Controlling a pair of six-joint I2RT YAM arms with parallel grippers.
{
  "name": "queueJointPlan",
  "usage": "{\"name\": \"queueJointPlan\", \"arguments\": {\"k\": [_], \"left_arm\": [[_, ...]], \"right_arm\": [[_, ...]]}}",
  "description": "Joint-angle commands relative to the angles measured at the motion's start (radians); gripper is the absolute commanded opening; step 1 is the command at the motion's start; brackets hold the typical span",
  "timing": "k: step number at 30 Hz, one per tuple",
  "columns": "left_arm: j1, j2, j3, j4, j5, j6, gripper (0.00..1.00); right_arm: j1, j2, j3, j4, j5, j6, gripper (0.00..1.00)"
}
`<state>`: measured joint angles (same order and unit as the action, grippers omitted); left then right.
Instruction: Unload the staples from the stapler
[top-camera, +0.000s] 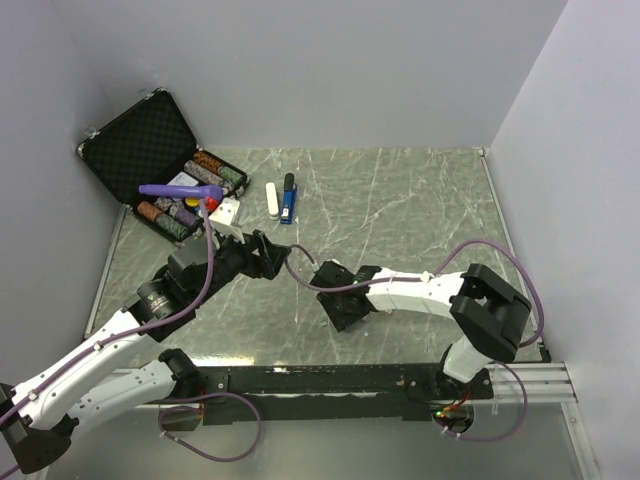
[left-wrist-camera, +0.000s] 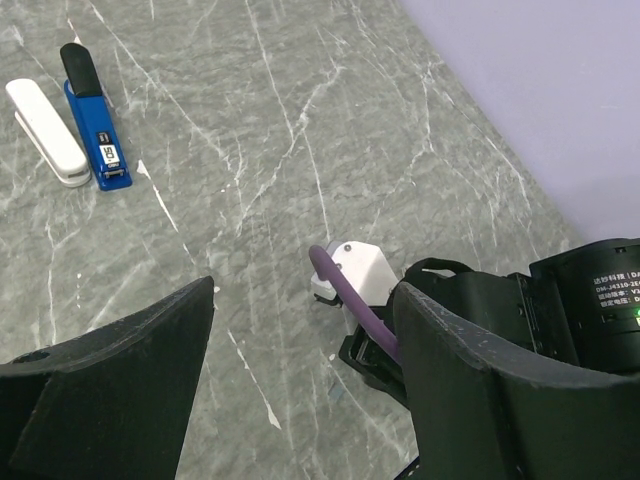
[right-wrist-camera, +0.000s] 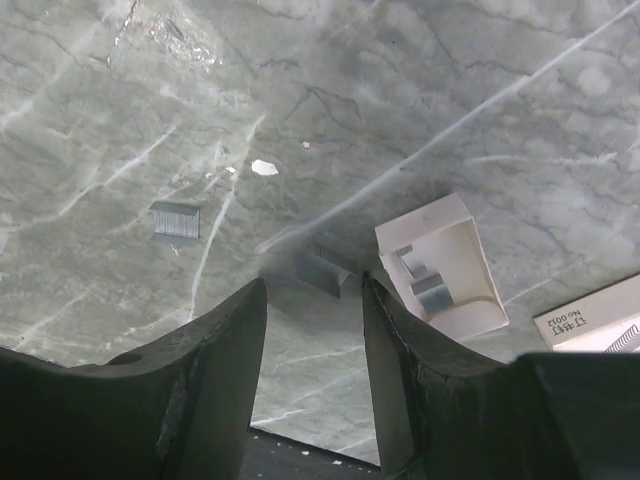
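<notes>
Left end effector (top-camera: 270, 256), spread and empty, is nearer the stapler (top-camera: 288, 200), lying beyond it end-on. Right end effector (top-camera: 335, 300) spread too.

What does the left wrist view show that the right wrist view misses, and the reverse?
Only left wrist: the blue stapler lying beside a white bar, plus the right arm and a wall. Only right wrist: two loose staple strips lying flat, an open white box with more staples inside, and the corner of a labelled box. Both: the grey marble table and an open, empty pincer: left pincer, right pincer.
</notes>
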<state>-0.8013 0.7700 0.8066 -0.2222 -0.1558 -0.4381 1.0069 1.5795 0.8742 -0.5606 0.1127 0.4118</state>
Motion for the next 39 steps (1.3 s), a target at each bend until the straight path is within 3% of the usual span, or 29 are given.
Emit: {"name": "queueJointPlan", "arguments": {"k": [1, 39], "left_arm": [[-0.001, 0.005, 0.005, 0.040, -0.002, 0.006, 0.77], [-0.003, 0.006, 0.003, 0.046, -0.005, 0.002, 0.77]], "right_arm": [[-0.013, 0.034, 0.026, 0.048, 0.002, -0.019, 0.51], [-0.057, 0.042, -0.047, 0.137, -0.085, -0.105, 0.49]]}}
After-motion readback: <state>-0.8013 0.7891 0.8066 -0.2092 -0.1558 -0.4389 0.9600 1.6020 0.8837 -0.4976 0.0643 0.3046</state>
